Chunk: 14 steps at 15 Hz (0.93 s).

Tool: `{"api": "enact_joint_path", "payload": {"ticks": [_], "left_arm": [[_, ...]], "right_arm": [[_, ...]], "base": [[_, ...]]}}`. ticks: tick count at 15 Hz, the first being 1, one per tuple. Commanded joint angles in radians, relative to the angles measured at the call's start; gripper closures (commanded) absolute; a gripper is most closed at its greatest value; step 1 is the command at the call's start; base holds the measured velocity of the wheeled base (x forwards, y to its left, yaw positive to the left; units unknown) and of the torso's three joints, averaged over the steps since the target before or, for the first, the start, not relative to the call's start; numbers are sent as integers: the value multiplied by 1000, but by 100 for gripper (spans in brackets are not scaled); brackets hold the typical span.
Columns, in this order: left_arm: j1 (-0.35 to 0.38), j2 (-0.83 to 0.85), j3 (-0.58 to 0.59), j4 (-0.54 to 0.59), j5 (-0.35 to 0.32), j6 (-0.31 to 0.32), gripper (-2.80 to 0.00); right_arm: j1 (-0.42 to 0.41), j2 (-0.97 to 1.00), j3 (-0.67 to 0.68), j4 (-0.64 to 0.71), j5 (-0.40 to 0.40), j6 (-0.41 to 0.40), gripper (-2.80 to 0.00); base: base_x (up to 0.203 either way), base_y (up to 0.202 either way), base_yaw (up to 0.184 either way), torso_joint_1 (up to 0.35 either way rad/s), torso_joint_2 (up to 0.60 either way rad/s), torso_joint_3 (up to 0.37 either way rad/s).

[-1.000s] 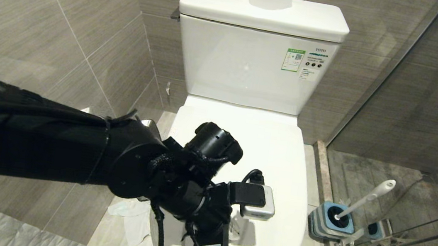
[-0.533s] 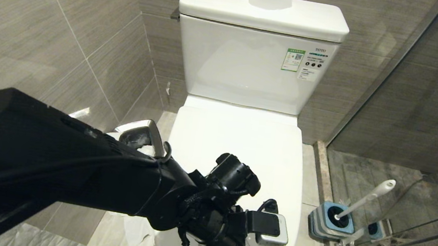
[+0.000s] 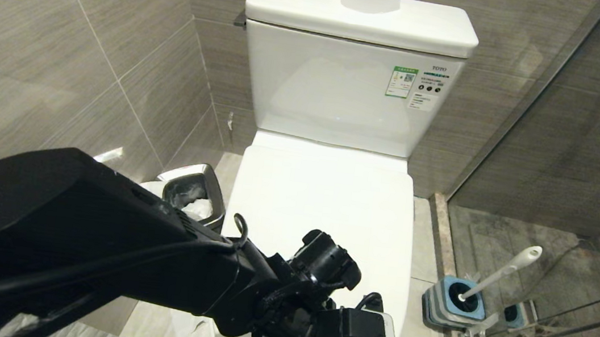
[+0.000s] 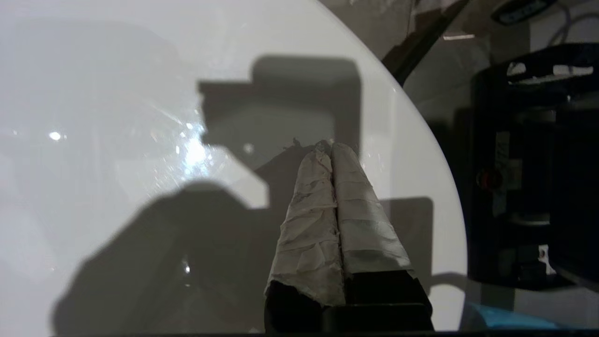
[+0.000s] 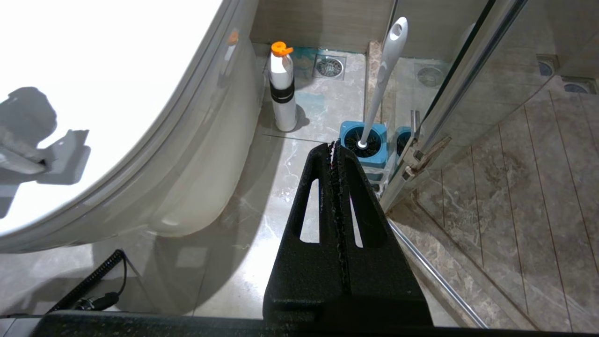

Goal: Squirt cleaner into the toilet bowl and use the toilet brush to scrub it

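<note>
A: Where's the left arm?

B: It reaches in from the left over the front of the closed toilet lid point(image 3: 325, 194). In its wrist view the left gripper point(image 4: 331, 146) has its two tape-wrapped fingers point(image 4: 311, 206) pressed together with nothing between them, the tips close above the glossy white lid near its curved front edge, their shadow cast on the surface.

A: So the toilet bowl isn't visible?

B: No, the lid covers it. The white tank point(image 3: 344, 88) stands behind, with a sticker on its front.

A: And the toilet brush?

B: The toilet brush point(image 3: 502, 270) stands tilted in its blue-topped holder point(image 3: 452, 304) on the floor to the right of the toilet, beside the glass shower door point(image 3: 592, 170). The right wrist view shows it too point(image 5: 381, 75), bristle end down in the holder point(image 5: 360, 142).

A: The right gripper?

B: The right gripper point(image 5: 336, 147) is clenched shut and empty (black fingers meeting along one seam), hanging above the floor tiles near that holder. A white bottle with an orange cap point(image 5: 283, 89) stands on the floor by the toilet's base. A small steel waste bin point(image 3: 192, 187) sits to the left of the toilet
</note>
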Motion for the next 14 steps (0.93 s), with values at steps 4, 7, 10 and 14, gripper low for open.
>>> {"api": "enact_joint_path", "payload": {"ticks": [4, 7, 10, 14], "left_arm": [[-2, -56, -101, -59, 3, -14, 0], [5, -146, -216, -54, 6, -59, 0], [36, -220, -341, -37, 21, -187, 0], [115, -348, -462, 128, 91, -578, 0]], "right_arm": [[0, 0, 0, 0, 0, 1, 0], [0, 0, 0, 0, 0, 1, 0], [0, 0, 0, 0, 0, 1, 0], [0, 0, 0, 0, 0, 1, 0]], "base": [[0, 0, 0, 0, 0, 0], [0, 0, 0, 0, 0, 0], [0, 0, 0, 0, 0, 0], [0, 0, 0, 0, 0, 0]]}}
